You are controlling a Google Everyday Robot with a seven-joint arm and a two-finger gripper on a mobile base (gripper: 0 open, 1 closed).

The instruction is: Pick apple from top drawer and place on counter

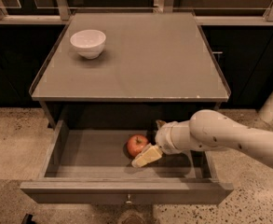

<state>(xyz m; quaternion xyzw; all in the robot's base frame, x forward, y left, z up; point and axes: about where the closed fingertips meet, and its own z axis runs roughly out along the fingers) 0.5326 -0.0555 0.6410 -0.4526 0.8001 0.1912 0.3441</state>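
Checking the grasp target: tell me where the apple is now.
In the camera view, the apple lies in the open top drawer, slightly right of its centre, below the counter, with the gripper close beside it on the right.

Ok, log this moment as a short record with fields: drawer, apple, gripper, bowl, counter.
drawer: top drawer pulled open
apple: apple on the drawer floor, right of middle
gripper: gripper inside the drawer, close at the apple's right front side
bowl: white bowl upright on the counter, back left
counter: counter has no apple on it yet
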